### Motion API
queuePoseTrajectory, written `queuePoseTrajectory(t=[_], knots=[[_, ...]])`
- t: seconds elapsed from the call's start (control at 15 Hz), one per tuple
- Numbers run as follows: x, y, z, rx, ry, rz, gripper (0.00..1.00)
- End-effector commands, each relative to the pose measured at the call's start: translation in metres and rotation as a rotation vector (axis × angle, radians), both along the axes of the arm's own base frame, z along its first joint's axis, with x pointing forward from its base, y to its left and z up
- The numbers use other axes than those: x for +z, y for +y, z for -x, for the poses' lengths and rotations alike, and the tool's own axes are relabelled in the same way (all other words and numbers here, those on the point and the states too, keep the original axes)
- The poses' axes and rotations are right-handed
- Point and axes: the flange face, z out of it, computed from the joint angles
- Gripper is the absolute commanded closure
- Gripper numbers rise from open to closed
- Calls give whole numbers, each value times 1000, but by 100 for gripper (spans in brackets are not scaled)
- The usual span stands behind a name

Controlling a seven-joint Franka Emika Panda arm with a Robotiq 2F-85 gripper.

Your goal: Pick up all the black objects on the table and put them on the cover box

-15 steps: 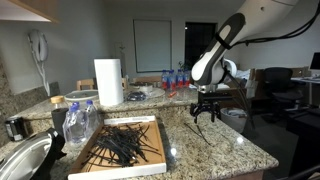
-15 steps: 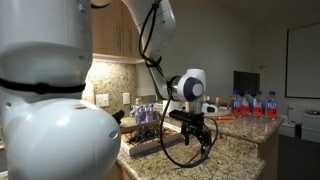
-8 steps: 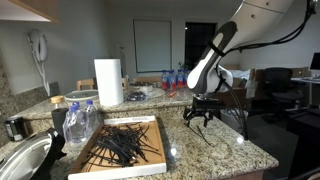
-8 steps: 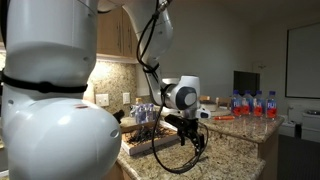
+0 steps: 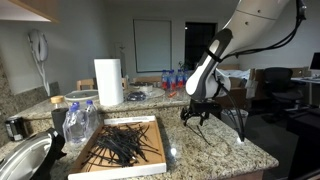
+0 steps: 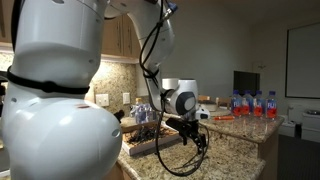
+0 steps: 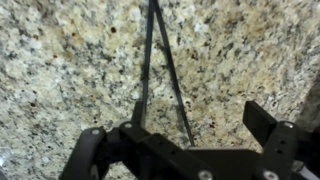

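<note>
The likeliest failure here is a missed or half-made pinch. The dark two-finger gripper [image 5: 196, 115] hangs just above the speckled granite countertop [image 5: 225, 150] with its jaws spread wide and nothing between them. In the wrist view, two thin black stick-like strips [image 7: 152, 62] lie flat on the stone. They run from the top centre of the frame down toward the gap between the fingers [image 7: 272, 140], close together at the top and further apart lower down.

The strips sit so low that a closure a shade too high would probably pass over them, while one too low would press the fingertips into hard stone. Because the pair diverges, a grasp may catch one strip and flick the other aside. Black strips among the dark flecks of the granite also make aiming hard.

The flat tan cardboard cover box with a white rim [image 5: 163, 152] lies at lower centre-left, well apart from the gripper, with a heap of black strips [image 5: 120, 145] on it. A loosely held strip could drop on the way across.

The counter also carries a white paper towel roll [image 5: 108, 82], two clear plastic bottles [image 5: 78, 122] and a round metal bowl [image 5: 25, 160] at lower left. The room looks like an office kitchen, with a wall phone [image 5: 38, 48] at upper left, a whiteboard [image 5: 152, 45] on the back wall and blue-capped bottles [image 6: 250, 103] beyond.
</note>
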Motion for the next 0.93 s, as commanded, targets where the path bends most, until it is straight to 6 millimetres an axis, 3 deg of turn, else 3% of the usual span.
queuePoseTrajectory(t=[0.0, 0.53, 0.6, 0.67, 0.87], knots=[[-7, -9, -5, 15, -11, 18, 0], [-26, -23, -1, 10, 36, 36, 0], [-26, -23, -1, 10, 36, 37, 8], [-27, -22, 0, 12, 36, 41, 26], [-30, -20, 2, 22, 46, 42, 46]])
